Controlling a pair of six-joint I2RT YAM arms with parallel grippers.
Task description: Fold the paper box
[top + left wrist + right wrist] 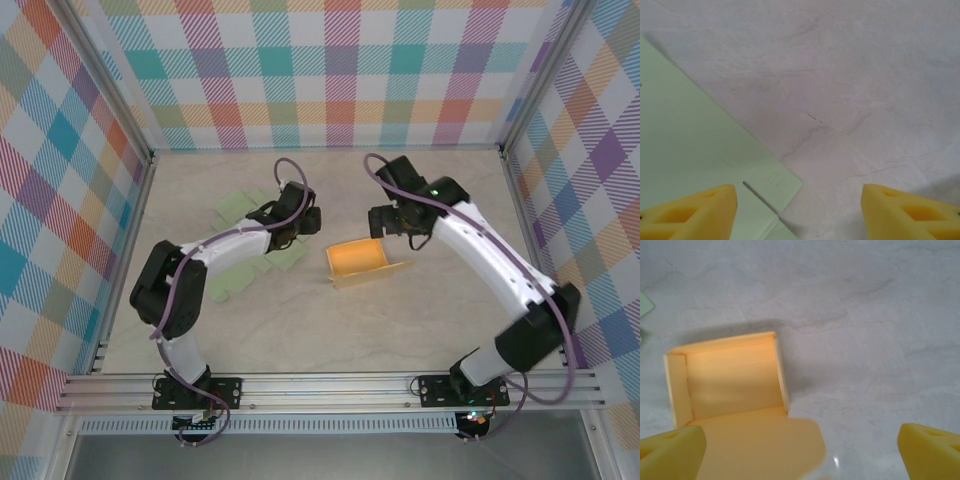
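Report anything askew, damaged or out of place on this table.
Nothing looks damaged or spilled. The yellow box sits slightly askew and only partly folded: one flap stands splayed out at its open side. The green sheet beside it lies flat, unfolded.

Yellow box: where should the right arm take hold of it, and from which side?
Probably the upright side wall, pinched from above across its thickness. It stands free with open space on both faces, whereas the flap leans outward.
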